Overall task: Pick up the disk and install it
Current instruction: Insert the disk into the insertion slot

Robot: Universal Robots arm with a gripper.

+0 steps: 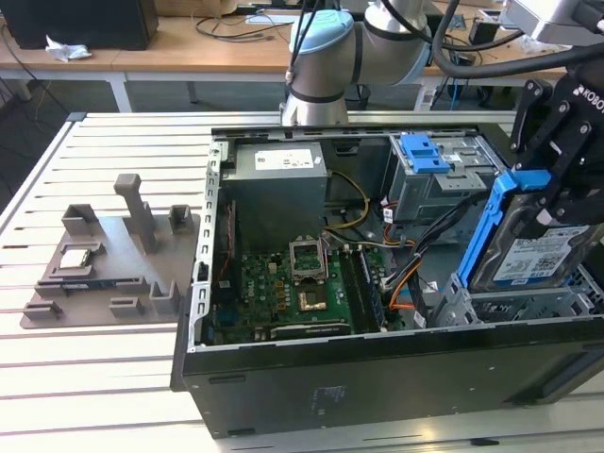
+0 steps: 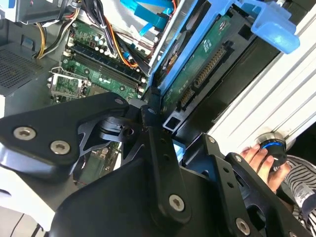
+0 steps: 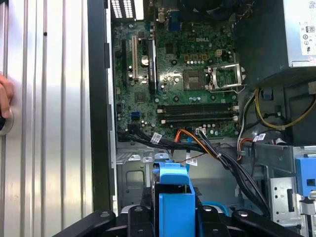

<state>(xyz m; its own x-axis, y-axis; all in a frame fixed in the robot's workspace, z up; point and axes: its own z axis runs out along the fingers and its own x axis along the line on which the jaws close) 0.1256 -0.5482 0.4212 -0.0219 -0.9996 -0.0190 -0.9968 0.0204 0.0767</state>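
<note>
At the exterior view's right, the gripper (image 1: 552, 203) is clamping the disk (image 1: 528, 247) by its blue frame, holding it tilted above the open computer case's (image 1: 377, 373) near bay; farther back, a blue bracket (image 1: 423, 151) is sitting atop the drive cage (image 1: 444, 193).

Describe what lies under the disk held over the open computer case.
In the exterior view, the disk in the claw hangs tilted over a grey metal drive bay in the computer case. The bay's floor is hidden by the disk.
</note>
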